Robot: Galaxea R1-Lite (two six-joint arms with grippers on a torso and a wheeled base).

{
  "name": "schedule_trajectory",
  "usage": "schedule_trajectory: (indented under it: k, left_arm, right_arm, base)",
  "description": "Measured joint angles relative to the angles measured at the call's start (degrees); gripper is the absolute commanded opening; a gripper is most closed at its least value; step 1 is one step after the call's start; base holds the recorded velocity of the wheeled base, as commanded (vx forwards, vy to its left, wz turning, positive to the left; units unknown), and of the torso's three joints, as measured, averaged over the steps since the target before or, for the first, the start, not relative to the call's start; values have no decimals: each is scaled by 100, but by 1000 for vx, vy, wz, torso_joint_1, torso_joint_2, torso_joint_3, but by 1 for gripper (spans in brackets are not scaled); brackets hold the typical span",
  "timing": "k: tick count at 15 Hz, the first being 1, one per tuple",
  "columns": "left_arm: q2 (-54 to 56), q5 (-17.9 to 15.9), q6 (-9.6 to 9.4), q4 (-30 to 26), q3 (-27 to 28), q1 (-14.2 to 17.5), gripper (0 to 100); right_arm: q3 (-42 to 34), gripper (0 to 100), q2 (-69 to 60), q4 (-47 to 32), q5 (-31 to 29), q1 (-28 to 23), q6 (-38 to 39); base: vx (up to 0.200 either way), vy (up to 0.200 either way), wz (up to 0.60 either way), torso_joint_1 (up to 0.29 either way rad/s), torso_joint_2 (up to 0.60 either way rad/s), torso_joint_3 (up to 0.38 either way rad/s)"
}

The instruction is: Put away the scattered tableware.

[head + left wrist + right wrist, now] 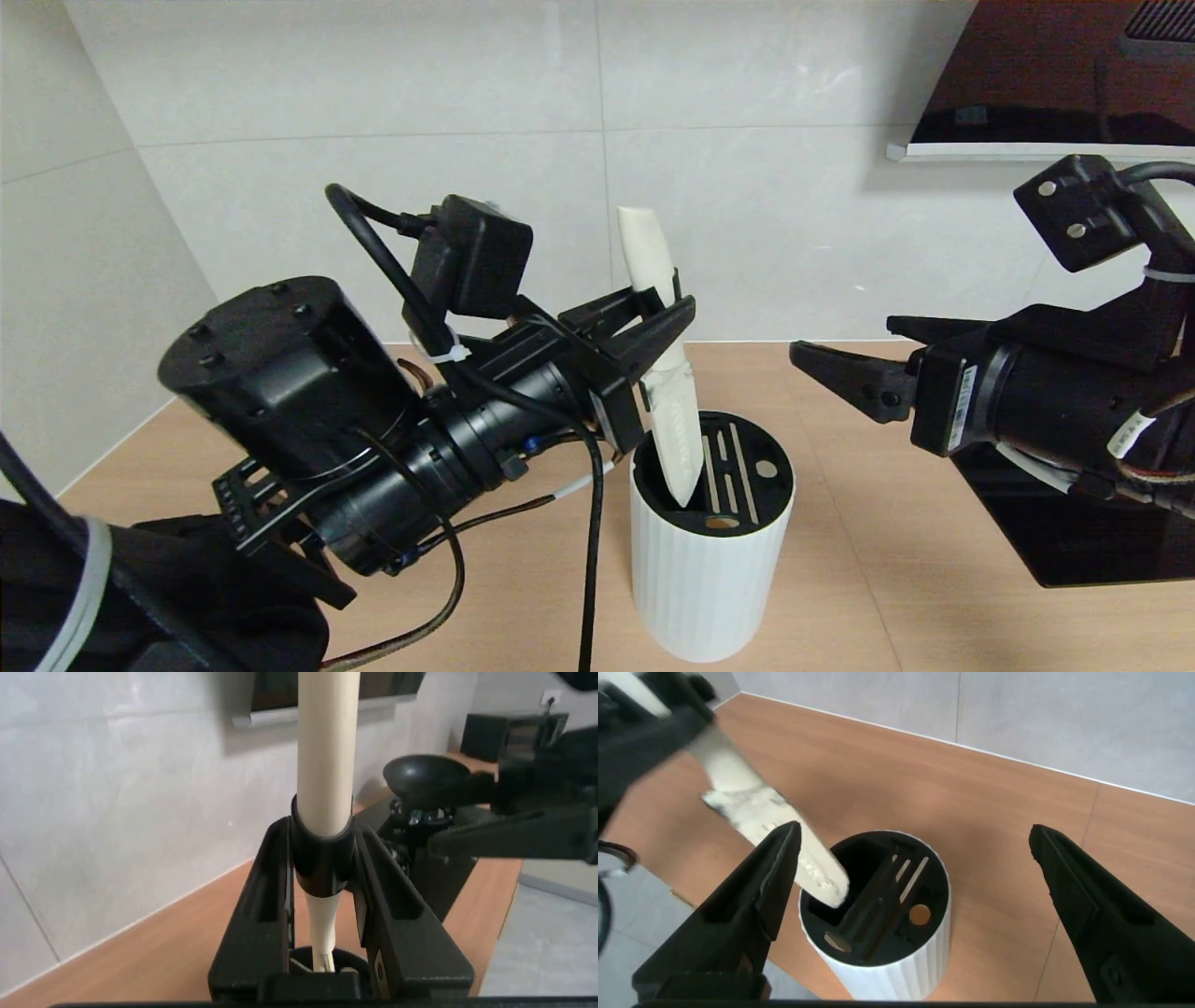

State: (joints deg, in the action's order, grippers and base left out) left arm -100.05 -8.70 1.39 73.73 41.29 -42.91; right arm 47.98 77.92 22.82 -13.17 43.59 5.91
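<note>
Our left gripper (pixel 668 329) is clamped on a white knife (pixel 679 431), gripping it by the handle, above where it meets the blade. The handle stands up above the fingers and the blade points down. The knife's long axis is close to upright, with the handle end leaning a little toward our left side.

Directly below stands the white ribbed knife block (pixel 709 569) on the wooden counter (pixel 887 579). The blade tip sits at the block's dark top, at the wide opening on the side nearer our left arm, and it looks just past the rim. The narrow slots and the small round holes lie further toward our right.

Our right gripper (pixel 915 831) hangs spread wide and empty, just beside the block on its right and above it, and it is touching nothing.

We judge that the coming move turns on this line-up: the block lies straight down the blade's axis from the left gripper, so a descent along that axis should seat the knife. The slight lean could make the blade scrape the edge of the opening. The left arm is the nearer one and already has the knife.
</note>
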Motion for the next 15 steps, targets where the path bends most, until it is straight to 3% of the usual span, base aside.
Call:
schedule_trajectory:
  k: [12,15]
  left_arm:
    - [-714,28,-46,4,-210,-152,0]
    - [-922,263,-44,48,-243,-199,0]
  right_arm:
    - [-6,100,68,0,0,-2,5]
    - [-9,100,88,0,0,-2,7]
  base:
    - [0,0,0,0,0,0]
    - [0,0,0,0,0,0]
